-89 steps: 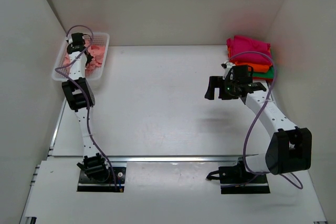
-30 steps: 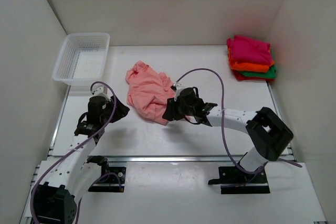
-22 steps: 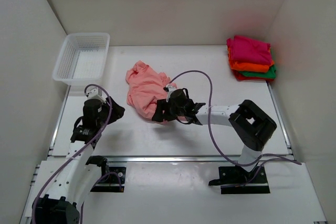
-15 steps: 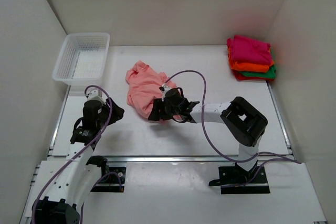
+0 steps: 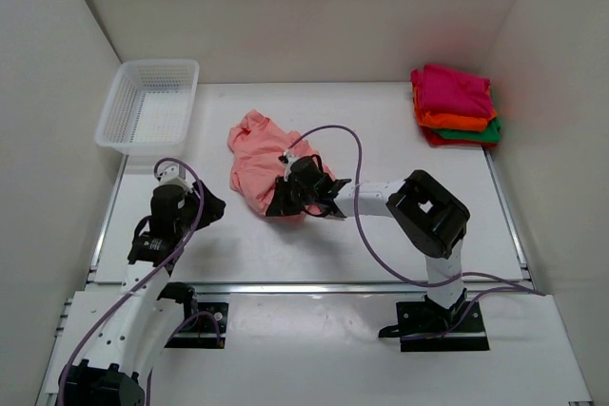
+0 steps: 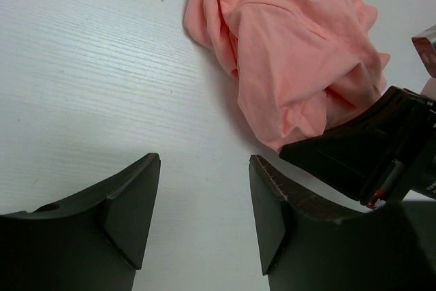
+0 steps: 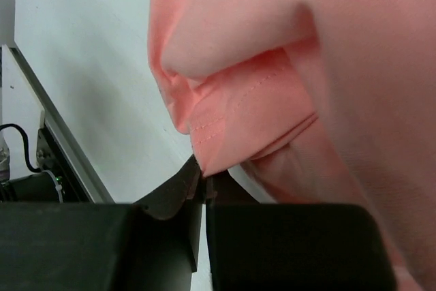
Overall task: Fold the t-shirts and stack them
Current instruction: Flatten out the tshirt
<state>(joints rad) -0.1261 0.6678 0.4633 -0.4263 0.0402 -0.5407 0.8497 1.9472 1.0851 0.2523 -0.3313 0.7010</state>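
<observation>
With four folded t-shirts (image 5: 455, 106) stacked far right on the worktop (image 5: 381, 130), my right gripper (image 7: 203, 180) has jaws shut on the crumpled salmon-pink t-shirt (image 5: 259, 161) mid-worktop, left gripper (image 6: 204, 216) jaws open and empty, so I judge one fold remains.

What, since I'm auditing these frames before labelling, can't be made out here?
- Right wrist view: whether the shut right end effector truly pinches the hem of the salmon-pink shirt; the tips meet right at it.
- Left wrist view: that end effector's body, cut off by the right edge.
- Top view: layers under the magenta shirt; too small.
</observation>
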